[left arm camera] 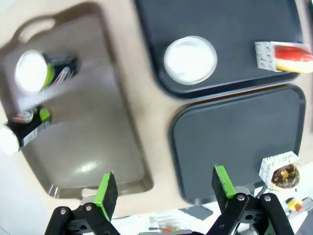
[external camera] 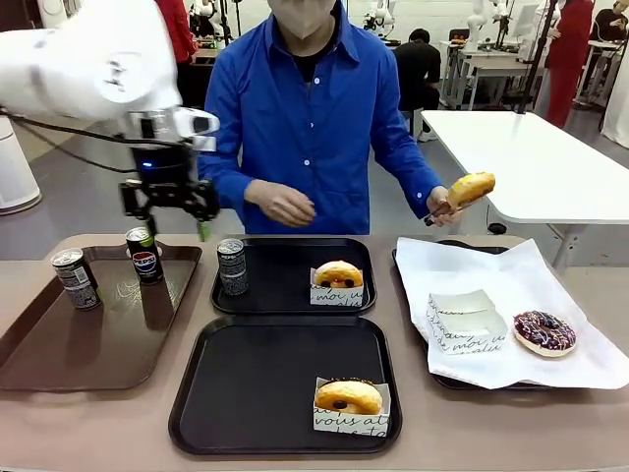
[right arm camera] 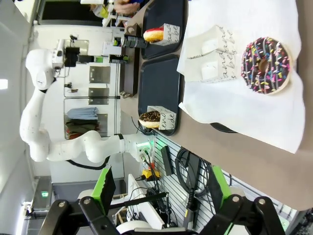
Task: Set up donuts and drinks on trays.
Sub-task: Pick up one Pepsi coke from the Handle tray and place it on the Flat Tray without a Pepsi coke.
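Starting at your left, look at the brown tray (external camera: pixel 59 366) on the bench (external camera: pixel 118 433). Two drinks stand up straight on it: a grey can (external camera: pixel 76 279) by the left rim and a Pepsi can (external camera: pixel 146 260) by the far rim. Your left pincer (external camera: pixel 169 218) hangs high over the gap between that tray and the black trays, off to the right of the Pepsi can. It is wide open with nothing in it. So the Pepsi can sits ahead and to the left of the pincer, tall side up. The left arm is by far the nearer one to it.

Next comes the far black tray (external camera: pixel 285 295). It has a patterned can (external camera: pixel 232 266) at its left side and a yellow donut (external camera: pixel 338 274) in a paper sleeve at its right side. The near black tray (external camera: pixel 256 393) has a sleeved donut (external camera: pixel 349 398) in its right corner but no drink. I think that is the gap to fill. The next job looks like going left and down onto a can on the brown tray and carrying it right.

Further right, the person's hand (external camera: pixel 444 205) holds a held donut (external camera: pixel 472 187) up in the air past the far edge of the bench. Below it, the paper-lined tray (external camera: pixel 590 369) carries empty sleeves (external camera: pixel 462 320) and a sprinkled donut (external camera: pixel 544 332). Your right pincer (right arm camera: pixel 159 188) is open and empty too, well away from that tray.
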`<state>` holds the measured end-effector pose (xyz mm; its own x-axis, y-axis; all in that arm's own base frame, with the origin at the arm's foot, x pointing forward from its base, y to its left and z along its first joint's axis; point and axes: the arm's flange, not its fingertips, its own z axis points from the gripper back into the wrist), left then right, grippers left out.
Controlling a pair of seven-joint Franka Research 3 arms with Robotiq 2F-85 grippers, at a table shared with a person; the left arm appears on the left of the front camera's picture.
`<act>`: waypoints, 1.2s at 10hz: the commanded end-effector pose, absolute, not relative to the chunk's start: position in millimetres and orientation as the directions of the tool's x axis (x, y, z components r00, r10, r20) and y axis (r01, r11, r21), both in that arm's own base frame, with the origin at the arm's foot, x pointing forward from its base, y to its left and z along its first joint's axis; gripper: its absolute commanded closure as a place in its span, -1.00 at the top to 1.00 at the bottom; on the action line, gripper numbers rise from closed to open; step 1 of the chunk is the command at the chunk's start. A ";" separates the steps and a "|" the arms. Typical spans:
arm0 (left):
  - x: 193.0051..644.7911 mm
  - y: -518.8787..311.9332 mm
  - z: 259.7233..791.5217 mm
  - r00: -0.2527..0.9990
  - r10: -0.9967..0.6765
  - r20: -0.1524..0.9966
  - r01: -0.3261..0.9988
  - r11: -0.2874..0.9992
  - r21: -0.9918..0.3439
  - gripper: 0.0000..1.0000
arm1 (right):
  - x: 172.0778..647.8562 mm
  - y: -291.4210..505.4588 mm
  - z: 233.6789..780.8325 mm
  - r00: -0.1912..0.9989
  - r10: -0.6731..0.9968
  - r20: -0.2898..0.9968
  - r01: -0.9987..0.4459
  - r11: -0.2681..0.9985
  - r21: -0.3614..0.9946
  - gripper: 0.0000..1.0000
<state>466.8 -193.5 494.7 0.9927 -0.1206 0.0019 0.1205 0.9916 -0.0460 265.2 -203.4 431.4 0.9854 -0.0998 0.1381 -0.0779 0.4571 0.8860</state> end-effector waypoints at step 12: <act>431.9 6.0 491.2 0.998 0.065 -0.010 -0.065 0.992 -0.111 1.00 | 265.9 -203.7 431.2 0.984 -0.097 0.151 -0.093 0.444 0.891 1.00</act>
